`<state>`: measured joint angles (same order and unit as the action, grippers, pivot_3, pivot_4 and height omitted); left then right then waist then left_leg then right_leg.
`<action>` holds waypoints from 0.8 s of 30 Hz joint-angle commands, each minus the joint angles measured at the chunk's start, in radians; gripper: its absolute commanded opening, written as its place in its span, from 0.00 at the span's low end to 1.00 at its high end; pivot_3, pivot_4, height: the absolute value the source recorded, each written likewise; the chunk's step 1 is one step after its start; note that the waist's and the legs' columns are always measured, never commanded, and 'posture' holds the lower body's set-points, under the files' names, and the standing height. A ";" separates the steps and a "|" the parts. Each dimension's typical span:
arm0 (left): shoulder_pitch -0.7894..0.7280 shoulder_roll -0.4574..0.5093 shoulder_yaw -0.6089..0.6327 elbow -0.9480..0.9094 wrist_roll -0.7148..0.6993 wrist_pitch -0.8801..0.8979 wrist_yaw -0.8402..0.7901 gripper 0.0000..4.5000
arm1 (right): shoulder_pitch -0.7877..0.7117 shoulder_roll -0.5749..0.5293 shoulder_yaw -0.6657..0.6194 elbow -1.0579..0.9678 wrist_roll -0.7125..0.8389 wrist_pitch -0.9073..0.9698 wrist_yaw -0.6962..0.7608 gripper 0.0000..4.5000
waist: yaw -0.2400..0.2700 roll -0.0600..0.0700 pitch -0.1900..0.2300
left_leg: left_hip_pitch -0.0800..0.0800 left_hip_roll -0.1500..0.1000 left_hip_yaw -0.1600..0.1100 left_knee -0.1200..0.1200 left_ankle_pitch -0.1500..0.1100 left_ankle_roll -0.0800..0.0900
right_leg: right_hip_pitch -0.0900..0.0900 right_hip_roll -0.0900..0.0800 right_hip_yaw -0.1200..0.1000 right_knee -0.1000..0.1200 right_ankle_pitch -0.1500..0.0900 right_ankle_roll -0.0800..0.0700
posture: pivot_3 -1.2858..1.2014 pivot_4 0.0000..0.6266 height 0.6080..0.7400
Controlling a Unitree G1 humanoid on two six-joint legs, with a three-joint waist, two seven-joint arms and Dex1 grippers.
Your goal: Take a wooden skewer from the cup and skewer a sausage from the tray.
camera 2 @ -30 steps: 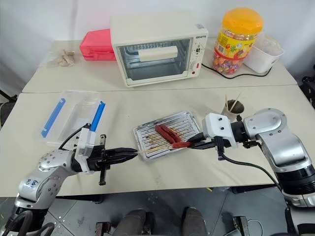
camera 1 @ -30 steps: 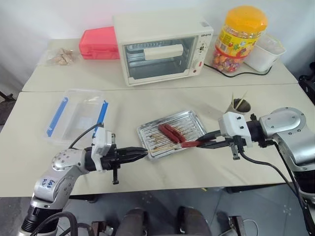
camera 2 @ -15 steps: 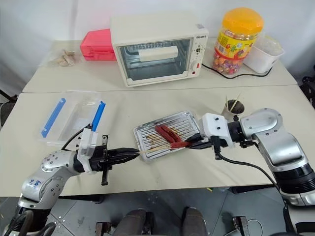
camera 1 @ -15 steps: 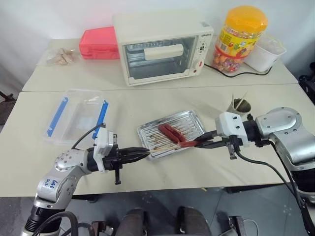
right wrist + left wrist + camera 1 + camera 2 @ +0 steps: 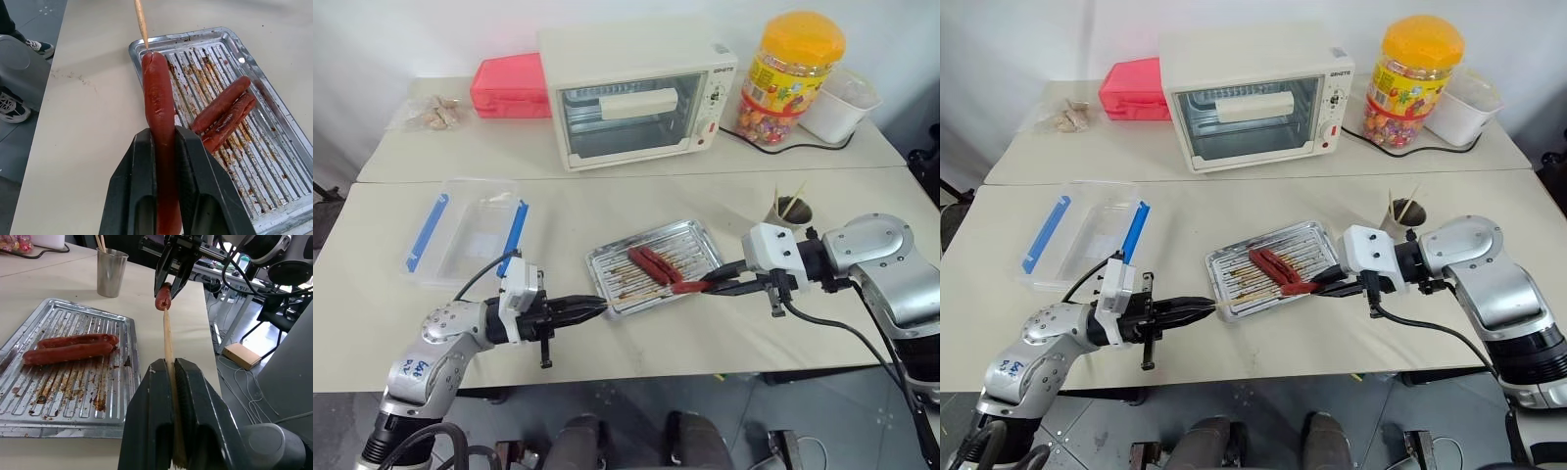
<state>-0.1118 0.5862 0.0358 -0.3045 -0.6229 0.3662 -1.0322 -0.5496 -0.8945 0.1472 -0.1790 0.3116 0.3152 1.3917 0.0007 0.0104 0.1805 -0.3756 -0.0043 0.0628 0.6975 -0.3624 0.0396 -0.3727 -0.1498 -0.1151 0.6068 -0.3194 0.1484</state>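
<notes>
Left end effector (image 5: pixel 168 396) is clamping the skewer (image 5: pixel 167 340) while the right end effector (image 5: pixel 164 147) is gripping a sausage (image 5: pixel 159 93) above the tray (image 5: pixel 700 235), tip just meeting its end, so only the piercing is remaining.

The near bench (image 5: pixel 607 348) carries a clear box (image 5: pixel 465 231) at left, the tray (image 5: pixel 700 233) mid, the cup (image 5: pixel 791 212) at right. The far bench (image 5: pixel 460 157) holds an oven (image 5: pixel 641 93), red box (image 5: pixel 512 86), candy jar (image 5: pixel 790 75), white tub (image 5: pixel 840 103).
</notes>
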 commanded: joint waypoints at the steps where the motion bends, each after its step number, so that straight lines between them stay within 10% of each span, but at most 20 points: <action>1: -0.010 -0.009 0.001 -0.011 0.003 -0.015 0.005 0.00 | -0.008 -0.005 -0.017 -0.020 0.013 -0.002 0.001 0.08 | 0.000 0.000 0.000 | 0.000 0.000 0.000 0.000 0.000 0.000 | 0.000 0.000 0.000 0.000 0.000 0.000 | 0.52 0.24 1.00; 24: -0.011 -0.028 -0.025 -0.004 0.022 -0.019 0.018 0.00 | -0.033 0.028 0.015 -0.034 0.008 0.009 -0.002 0.08 | 0.000 0.000 0.000 | 0.000 0.000 0.000 0.000 0.000 0.000 | 0.000 0.000 0.000 0.000 0.000 0.000 | 0.52 0.24 1.00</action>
<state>-0.1157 0.5642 0.0185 -0.2998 -0.6102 0.3616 -1.0179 -0.5641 -0.8672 0.1710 -0.1812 0.3075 0.3298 1.3856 0.0010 0.0104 0.1805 -0.3756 -0.0043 0.0625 0.6976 -0.3624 0.0396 -0.3728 -0.1498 -0.1154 0.6070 -0.3194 0.1484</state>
